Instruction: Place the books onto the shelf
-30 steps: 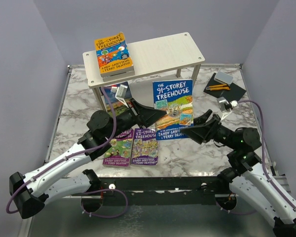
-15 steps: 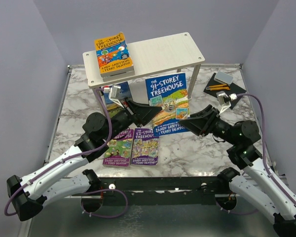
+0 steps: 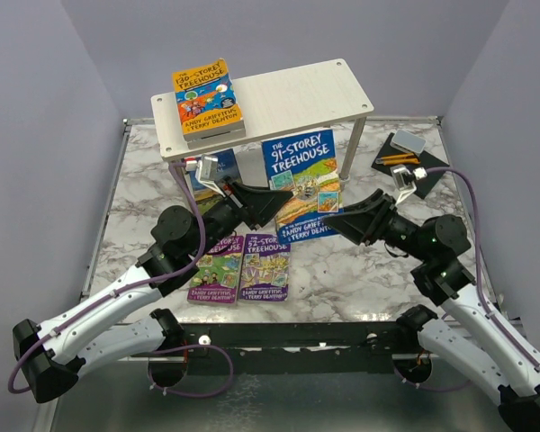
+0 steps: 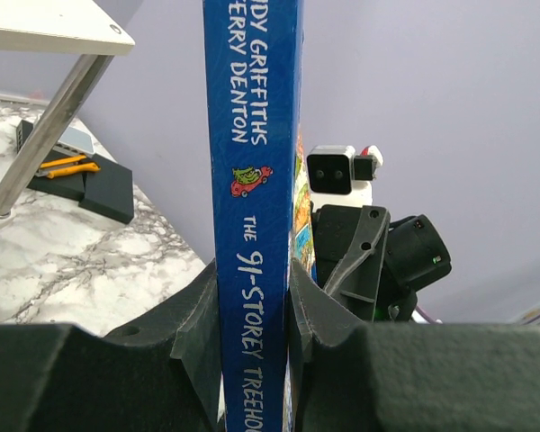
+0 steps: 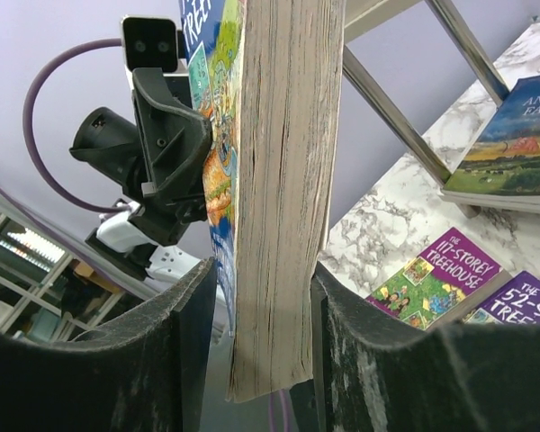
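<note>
Blue paperback book "91-Storey Treehouse" point(image 3: 299, 166) stands upright between the two arms, just in front of the whitish two-tier wooden shelf point(image 3: 288, 94). We see the left gripper point(image 3: 277, 202) clamped on its spine. The right gripper point(image 3: 331, 221) straddles its page edge, and we cannot tell whether it presses.

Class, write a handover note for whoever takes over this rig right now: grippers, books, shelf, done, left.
Left gripper: shut on the spine of the blue "91-Storey Treehouse" paperback, raised before the whitish wood-grain shelf.
Right gripper: straddling its page edge; can't tell whether it presses.
Done: orange "130-Storey Treehouse" paperback lies on the shelf top.
Left: shelve the blue one, then the purple "117-Storey" paperback and purple "52-Storey" paperback on the marble table.
</note>
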Controlling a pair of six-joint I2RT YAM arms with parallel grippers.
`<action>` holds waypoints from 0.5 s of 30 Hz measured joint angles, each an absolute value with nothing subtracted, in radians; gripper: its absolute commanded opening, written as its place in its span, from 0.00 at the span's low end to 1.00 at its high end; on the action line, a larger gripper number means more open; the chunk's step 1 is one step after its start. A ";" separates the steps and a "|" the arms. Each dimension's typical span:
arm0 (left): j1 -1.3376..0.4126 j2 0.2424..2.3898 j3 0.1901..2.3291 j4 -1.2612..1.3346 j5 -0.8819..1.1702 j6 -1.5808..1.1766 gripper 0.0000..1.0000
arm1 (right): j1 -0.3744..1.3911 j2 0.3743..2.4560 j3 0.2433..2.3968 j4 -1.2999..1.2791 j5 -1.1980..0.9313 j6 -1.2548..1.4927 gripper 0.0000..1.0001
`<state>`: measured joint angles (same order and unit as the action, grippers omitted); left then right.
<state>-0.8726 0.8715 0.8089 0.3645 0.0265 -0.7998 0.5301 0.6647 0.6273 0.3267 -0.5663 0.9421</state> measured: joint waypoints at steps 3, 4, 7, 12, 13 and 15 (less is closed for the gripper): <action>-0.873 0.871 0.809 0.366 0.020 -0.794 0.00 | 0.530 0.670 0.627 0.327 -0.566 0.942 0.45; -0.873 0.871 0.809 0.366 0.018 -0.792 0.00 | 0.530 0.672 0.627 0.327 -0.566 0.942 0.44; -0.873 0.871 0.809 0.368 0.011 -0.787 0.00 | 0.530 0.679 0.627 0.327 -0.566 0.943 0.40; -0.873 0.874 0.803 0.386 -0.001 -0.781 0.00 | 0.530 0.689 0.628 0.328 -0.566 0.946 0.12; -0.873 0.875 0.801 0.389 -0.004 -0.781 0.00 | 0.530 0.691 0.629 0.328 -0.566 0.950 0.03; -0.873 0.876 0.797 0.401 -0.013 -0.781 0.00 | 0.530 0.695 0.631 0.329 -0.567 0.952 0.01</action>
<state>-0.8726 0.8761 0.7967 0.4007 -0.0132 -0.7811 0.5301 0.6952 0.6312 0.3286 -0.5667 0.9520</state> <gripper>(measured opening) 0.297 0.162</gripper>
